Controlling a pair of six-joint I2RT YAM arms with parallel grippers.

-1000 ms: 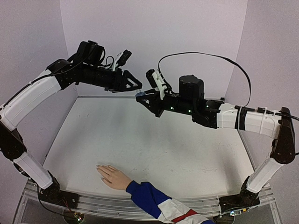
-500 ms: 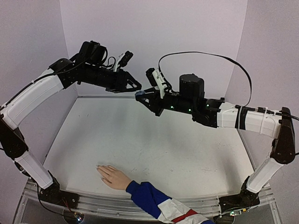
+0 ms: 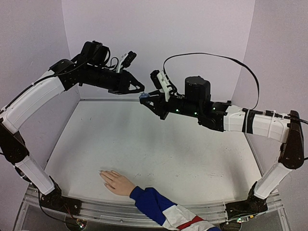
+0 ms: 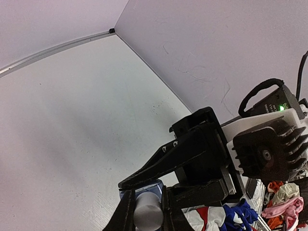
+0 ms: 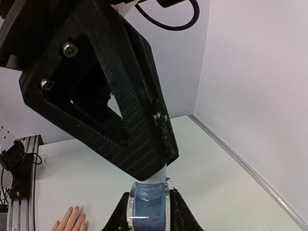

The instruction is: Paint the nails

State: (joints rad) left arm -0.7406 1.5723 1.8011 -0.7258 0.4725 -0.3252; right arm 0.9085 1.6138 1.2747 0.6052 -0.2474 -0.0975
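Far left of the overhead view: left arm (image 3: 33, 101), white-shelled, arched up from the near edge and reaching in over the table (image 3: 159, 144).

Low on the near side, left of centre: pale flesh-coloured hand (image 3: 118, 183), lying flat, palm down, fingers pointing to the far left. Nails (image 3: 102, 172) at the fingertips, tiny and pale, resting on the table surface, well apart from both grippers and far below them. Blue, white and red sleeve (image 3: 161, 207) trailing off to the right toward the near edge.

Up in the air near the back wall, roughly mid-frame: left gripper (image 3: 139, 89), tips meeting those of the right gripper (image 3: 146, 99). From the left wrist camera, 2 black fingers (image 4: 126, 214) pressed on either side of a white cap (image 4: 147, 211), so closed around it. Just beneath the cap, a sliver of blue. Cannot tell whether the cap sits fully on or is lifted a little.

From the right wrist camera: small blue bottle (image 5: 148, 203), upright, clamped between the right gripper's 2 fingers, with the left gripper's black body right above it, covering the top.

Further right: right arm (image 3: 255, 122), stretched nearly level from the right side, black cable (image 3: 211, 56) looping above it.
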